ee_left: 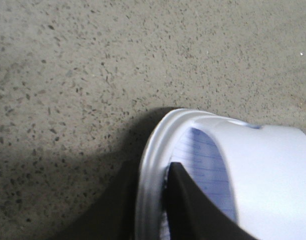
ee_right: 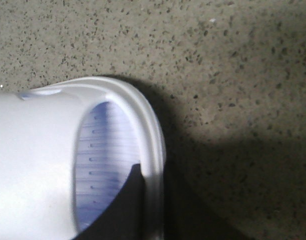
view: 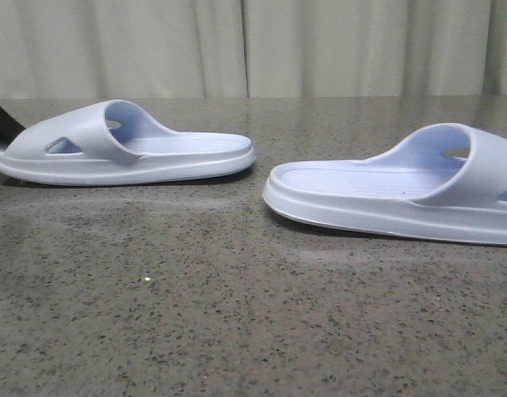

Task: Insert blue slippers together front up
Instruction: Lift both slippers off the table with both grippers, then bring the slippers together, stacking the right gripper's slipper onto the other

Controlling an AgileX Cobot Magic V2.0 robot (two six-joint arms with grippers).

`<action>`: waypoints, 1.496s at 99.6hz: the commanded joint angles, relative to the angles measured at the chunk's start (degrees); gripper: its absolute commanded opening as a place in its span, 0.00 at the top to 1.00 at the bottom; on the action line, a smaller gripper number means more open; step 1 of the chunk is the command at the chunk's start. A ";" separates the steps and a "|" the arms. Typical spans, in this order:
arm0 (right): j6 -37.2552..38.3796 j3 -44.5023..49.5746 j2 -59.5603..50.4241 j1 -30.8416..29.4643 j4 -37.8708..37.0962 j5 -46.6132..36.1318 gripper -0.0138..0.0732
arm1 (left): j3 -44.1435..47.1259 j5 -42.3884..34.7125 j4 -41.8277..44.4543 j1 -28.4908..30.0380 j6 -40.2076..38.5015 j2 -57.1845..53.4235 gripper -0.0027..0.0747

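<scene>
Two blue slippers lie soles down on the speckled table, heels pointing toward each other. The left slipper (view: pixel 121 149) has its strap at the far left; the right slipper (view: pixel 394 194) has its strap at the right edge. My left gripper (ee_left: pixel 150 200) is shut on the left slipper's (ee_left: pixel 252 170) toe rim at the strap end, one finger (ee_left: pixel 192 205) on the ribbed footbed and one outside the sole. My right gripper (ee_right: pixel 155 210) is shut the same way on the right slipper's (ee_right: pixel 38 150) rim, one finger (ee_right: pixel 123 210) inside. In the front view the right gripper is out of frame.
The grey speckled table (view: pixel 236 314) stretches in front of the slippers, with a gap between their heels. A pale curtain (view: pixel 253 50) hangs behind the table. A black part of my left arm (view: pixel 1 124) shows at the far left.
</scene>
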 commanded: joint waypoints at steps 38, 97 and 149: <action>-4.03 -6.19 -2.21 0.22 11.28 -2.24 0.96 | -1.69 3.25 -2.80 3.63 1.65 -7.30 0.95; -14.08 -13.68 -1.33 0.22 28.24 5.80 0.96 | -1.69 18.94 -12.93 8.12 5.08 -9.38 0.95; -23.50 -14.01 7.76 2.20 37.50 13.46 0.96 | -1.69 29.16 -19.80 8.12 5.47 -9.17 0.95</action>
